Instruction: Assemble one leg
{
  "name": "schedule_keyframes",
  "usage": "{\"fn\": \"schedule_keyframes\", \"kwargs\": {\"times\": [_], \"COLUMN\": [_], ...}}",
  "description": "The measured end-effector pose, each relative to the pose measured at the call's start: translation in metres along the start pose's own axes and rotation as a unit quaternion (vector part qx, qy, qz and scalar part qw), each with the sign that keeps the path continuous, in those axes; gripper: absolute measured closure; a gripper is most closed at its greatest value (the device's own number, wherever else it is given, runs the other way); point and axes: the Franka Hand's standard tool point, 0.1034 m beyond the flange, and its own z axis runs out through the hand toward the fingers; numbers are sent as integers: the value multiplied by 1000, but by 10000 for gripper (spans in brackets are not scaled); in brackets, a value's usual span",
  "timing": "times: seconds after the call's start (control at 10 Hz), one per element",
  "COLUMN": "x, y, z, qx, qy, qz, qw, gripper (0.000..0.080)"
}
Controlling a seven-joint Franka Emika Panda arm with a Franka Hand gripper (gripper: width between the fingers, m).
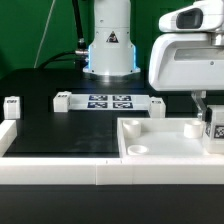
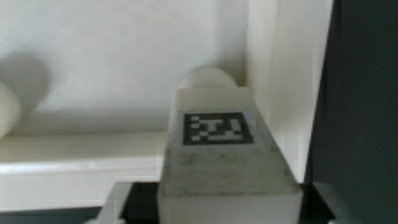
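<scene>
The leg (image 2: 217, 150) is filling the middle of the wrist view, a white tapered block with its square black-and-white tag facing the camera, and the hand (image 1: 211, 125) is clenching it from both sides near its base. In the exterior view the leg (image 1: 214, 129) is sitting at the right edge of the frame, tag showing, right at the near right corner of the big white rimmed tabletop piece (image 1: 150, 150).

My read: the leg already stands in its corner of that piece and is being turned in, so the step in hand is seating it. The next move probably calls for turning the leg further home; I cannot see any hole or socket from here, so exactly how far in it sits is unclear. The rounded white form behind the leg in the wrist view is too blurred to name.

Moving outward: the black table (image 1: 60, 130) is carrying the marker board (image 1: 110, 100) at upper centre, two small white blocks (image 1: 12, 105) and (image 1: 62, 99) at left, and a long white bar along the front. The robot base (image 1: 108, 45) is standing at the back with black cables behind it.
</scene>
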Motion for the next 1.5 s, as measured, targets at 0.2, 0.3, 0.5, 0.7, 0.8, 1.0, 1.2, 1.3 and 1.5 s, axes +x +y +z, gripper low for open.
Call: {"fn": "schedule_keyframes", "kwargs": {"times": [0.2,0.3,0.5,0.7,0.8,1.0,1.2,1.3,1.5], "x": [1,1,1,-1,-1,-2,-2,-2,-2], "y": [3,4,6,8,8,8,7,7,6], "z": [1,1,1,0,0,0,0,1,1], "qx": [5,4,2,6,7,8,9,9,9], "qy": [3,3,2,-7,-9,-13,-16,-15,-14], "qz": [145,189,295,435,462,510,549,537,495], "qw": [989,982,955,900,887,860,836,844,869], "gripper": [508,508,508,508,508,508,506,506,209]}}
